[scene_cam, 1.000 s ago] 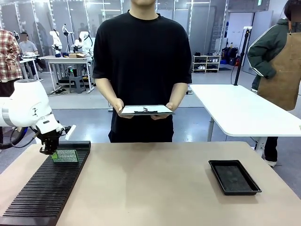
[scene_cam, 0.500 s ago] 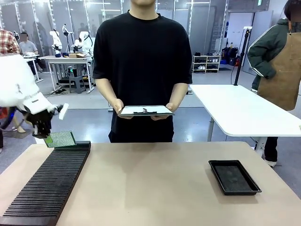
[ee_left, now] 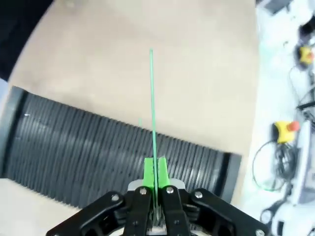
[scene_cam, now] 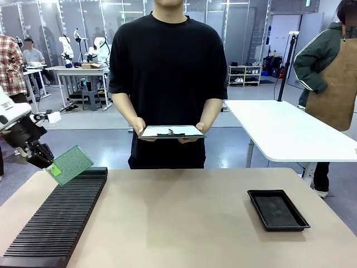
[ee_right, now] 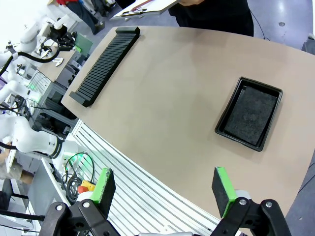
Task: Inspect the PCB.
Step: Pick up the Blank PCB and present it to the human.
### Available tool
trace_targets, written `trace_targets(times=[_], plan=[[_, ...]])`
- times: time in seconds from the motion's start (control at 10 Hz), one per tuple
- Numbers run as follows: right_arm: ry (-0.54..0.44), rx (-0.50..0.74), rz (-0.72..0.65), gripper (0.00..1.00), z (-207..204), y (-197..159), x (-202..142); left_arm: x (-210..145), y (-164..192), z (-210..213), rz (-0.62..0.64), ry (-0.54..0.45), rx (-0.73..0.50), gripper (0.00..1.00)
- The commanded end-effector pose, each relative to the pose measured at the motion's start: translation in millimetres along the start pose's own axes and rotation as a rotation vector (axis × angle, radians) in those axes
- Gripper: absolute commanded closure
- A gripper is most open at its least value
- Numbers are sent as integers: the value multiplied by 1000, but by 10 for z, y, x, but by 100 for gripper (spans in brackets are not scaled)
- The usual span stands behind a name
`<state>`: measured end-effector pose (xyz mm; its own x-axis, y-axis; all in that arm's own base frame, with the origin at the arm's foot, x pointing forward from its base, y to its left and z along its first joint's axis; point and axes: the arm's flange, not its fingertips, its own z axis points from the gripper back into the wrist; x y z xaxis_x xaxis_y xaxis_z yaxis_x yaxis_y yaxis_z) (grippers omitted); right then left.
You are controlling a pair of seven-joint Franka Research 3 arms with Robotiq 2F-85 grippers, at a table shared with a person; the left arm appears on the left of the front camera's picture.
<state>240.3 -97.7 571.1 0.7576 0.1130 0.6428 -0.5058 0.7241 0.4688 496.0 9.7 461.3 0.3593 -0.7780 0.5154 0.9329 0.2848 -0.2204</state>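
Left wrist view: PCB (ee_left: pixel 152 98) edge-on, thin line in end effector (ee_left: pixel 155 166)

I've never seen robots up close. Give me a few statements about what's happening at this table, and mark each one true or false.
1. The left gripper is holding the PCB in the air, tilted, near the far end of the slotted black rack. True.
2. The black tray sits on top of the rack. False: it lies on the table at the robot's right, well apart from the rack.
3. The person across the table holds a clipboard with both hands. True.
4. The right gripper is clamped on a tool. False: its fingers stand wide apart with nothing between them.
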Motion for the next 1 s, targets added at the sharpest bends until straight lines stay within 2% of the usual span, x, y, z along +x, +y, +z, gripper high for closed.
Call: trace_targets(times=[0.0, 0.1, 0.5, 0.6, 0.8, 0.9], plan=[[1, 5, 8, 0, 2, 0, -13, 7, 99, -126, 101, -59, -32, 100], [1, 5, 8, 0, 2, 0, -13, 0, 0, 0, 0, 0, 0, 100], [1, 5, 8, 0, 2, 0, -13, 0, 0, 0, 0, 0, 0, 100], [1, 5, 8, 0, 2, 0, -13, -2, 16, -24, 17, -14, -9, 97], [1, 5, 8, 0, 2, 0, -13, 192, 138, -59, 200, -267, -240, 97], [1, 5, 8, 0, 2, 0, -13, 217, 232, -185, 290, -309, -293, 97]])
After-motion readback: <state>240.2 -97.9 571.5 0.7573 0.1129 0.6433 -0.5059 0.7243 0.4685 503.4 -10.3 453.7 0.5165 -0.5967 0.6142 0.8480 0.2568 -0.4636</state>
